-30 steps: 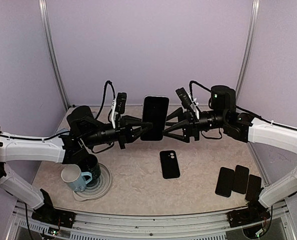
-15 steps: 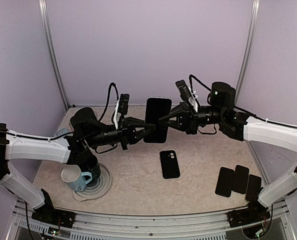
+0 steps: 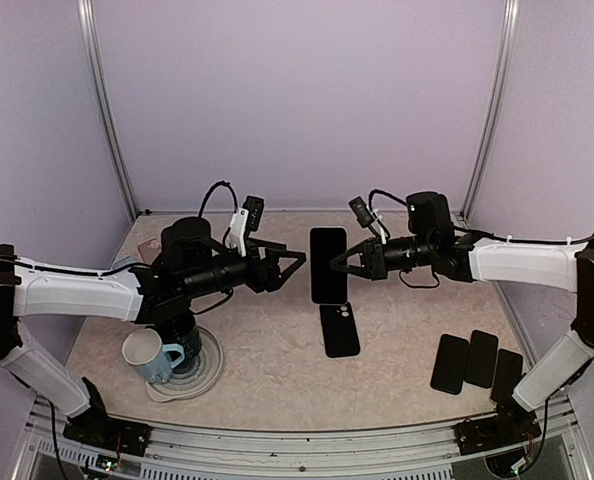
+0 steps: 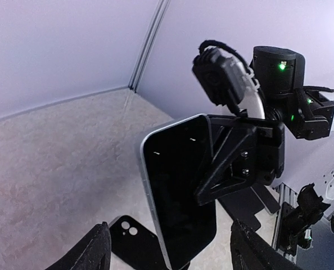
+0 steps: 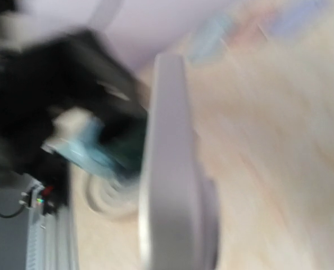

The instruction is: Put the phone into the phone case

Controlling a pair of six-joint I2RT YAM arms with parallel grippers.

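- While the right tool [image 3: 349, 264] alone pinches the phone [image 3: 328, 262] by its side edge, upright above the far end of the phone case [image 3: 339, 332], the left tool [image 3: 293, 268] stands spread open just beside it, touching nothing.
- A likely risk: a grip on one edge may let the phone pivot or slip on the way down.
- Nothing pins the case on the worktop [image 3: 267, 350], so an off-square press could shove it aside.
- The left wrist view shows the dark screen and the clamping fingers [image 4: 229, 169]; so does the overhead view.
- The right wrist view is blurred, and only the phone's pale edge [image 5: 170, 169] reads.
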